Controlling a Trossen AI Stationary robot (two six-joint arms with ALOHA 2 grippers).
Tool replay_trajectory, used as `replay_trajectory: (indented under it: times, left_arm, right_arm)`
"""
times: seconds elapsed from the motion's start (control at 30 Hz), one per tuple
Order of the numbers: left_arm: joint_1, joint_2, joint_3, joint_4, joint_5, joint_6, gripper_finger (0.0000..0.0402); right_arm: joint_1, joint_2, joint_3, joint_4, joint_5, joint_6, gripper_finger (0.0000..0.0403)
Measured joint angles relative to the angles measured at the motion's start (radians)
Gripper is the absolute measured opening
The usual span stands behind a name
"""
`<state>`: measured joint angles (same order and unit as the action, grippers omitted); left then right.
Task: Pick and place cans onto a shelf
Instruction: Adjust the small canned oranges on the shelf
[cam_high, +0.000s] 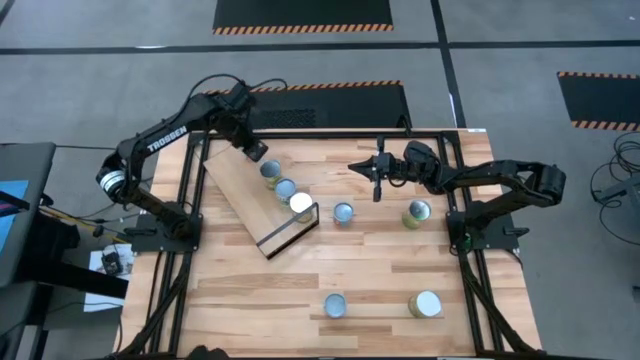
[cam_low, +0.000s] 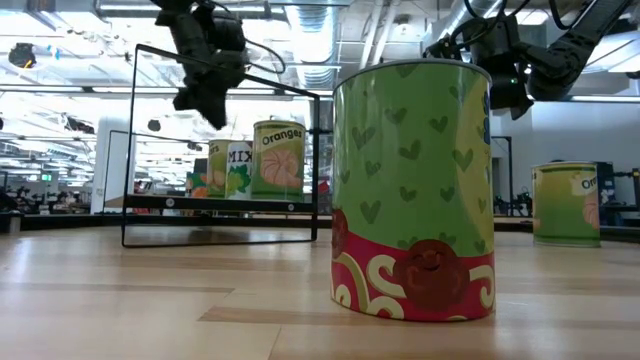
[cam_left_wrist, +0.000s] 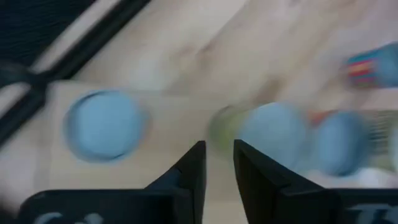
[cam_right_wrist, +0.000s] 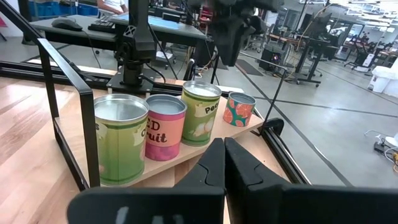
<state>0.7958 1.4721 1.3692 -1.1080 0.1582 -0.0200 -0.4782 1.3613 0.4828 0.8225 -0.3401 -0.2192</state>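
Observation:
The shelf (cam_high: 240, 190), a light plywood panel with a dark open frame (cam_high: 290, 235) at its near end, lies slantwise on the table's left half. Several cans stand in a row on it (cam_high: 285, 188), and they also show in the right wrist view (cam_right_wrist: 163, 134). My left gripper (cam_high: 256, 150) hangs over the shelf's far end, its fingers (cam_left_wrist: 219, 149) a narrow gap apart with nothing between them. My right gripper (cam_high: 358, 166) hovers at mid-table, right of the shelf, pointing at it, shut and empty (cam_right_wrist: 222, 146).
Loose cans stand on the slatted table: one right of the frame (cam_high: 343, 212), one below my right arm (cam_high: 418, 213), and two near the front edge (cam_high: 335, 305) (cam_high: 426, 304). In the low view, one green-and-red can (cam_low: 412, 190) fills the foreground.

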Motion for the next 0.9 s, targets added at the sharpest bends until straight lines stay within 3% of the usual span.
replay_trajectory:
  times: [0.17, 0.47, 0.9]
  left_arm:
    - [0.033, 0.002, -0.051, 0.007, -0.174, 0.048, 0.0007]
    - [0.053, 0.007, -0.098, 0.139, -0.235, 0.114, 0.0001]
    - [0.054, 0.181, -0.099, 0.148, -0.279, 0.132, 0.0]
  right_arm:
    - [0.0, 0.0, 0.0, 0.0, 0.0, -0.001, 0.0012]
    - [0.0, 0.0, 0.0, 0.001, 0.0, -0.002, 0.0012]
    - [0.0, 0.0, 0.0, 0.001, 0.0, 0.0, 0.0012]
